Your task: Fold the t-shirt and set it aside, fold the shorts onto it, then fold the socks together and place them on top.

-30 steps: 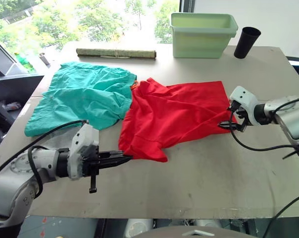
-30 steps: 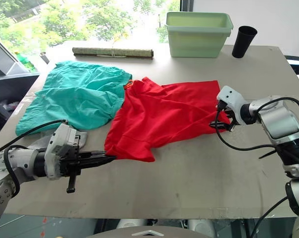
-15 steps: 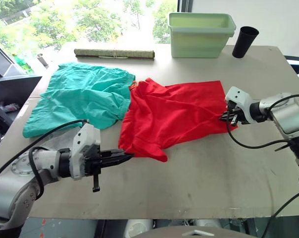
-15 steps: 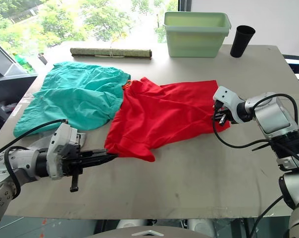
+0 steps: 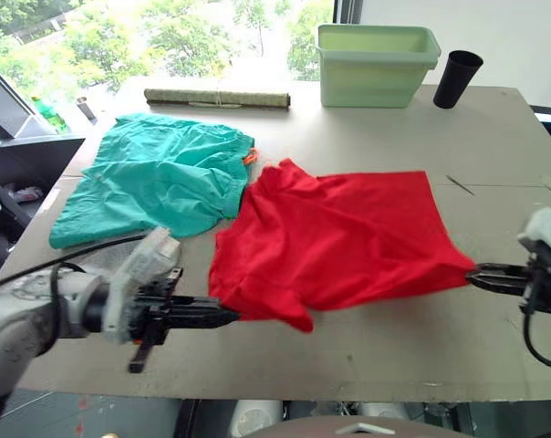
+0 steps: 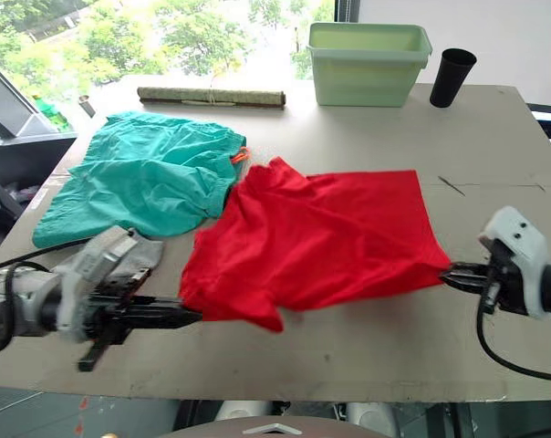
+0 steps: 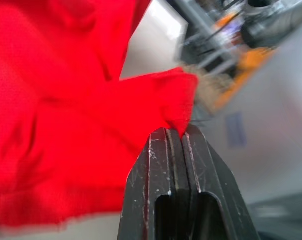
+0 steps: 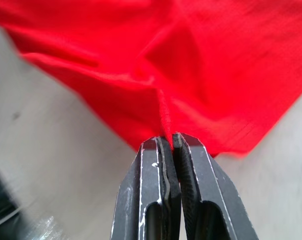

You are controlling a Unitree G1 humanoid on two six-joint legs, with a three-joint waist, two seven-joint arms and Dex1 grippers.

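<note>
Now my left gripper (image 5: pixel 228 316) and right gripper (image 5: pixel 476 275) both pinch the t-shirt (image 5: pixel 339 239) at mid-frame (to stretch it flat for folding).

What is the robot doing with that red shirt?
The robot is getting ready to fold the t-shirt. Its left claw is shut on one edge and its right claw is shut on the opposite edge, stretching the shirt out over the table. The shorts lie crumpled next to it, not folded yet. A green bin, a black cup and a rolled mat sit at the far side.
</note>
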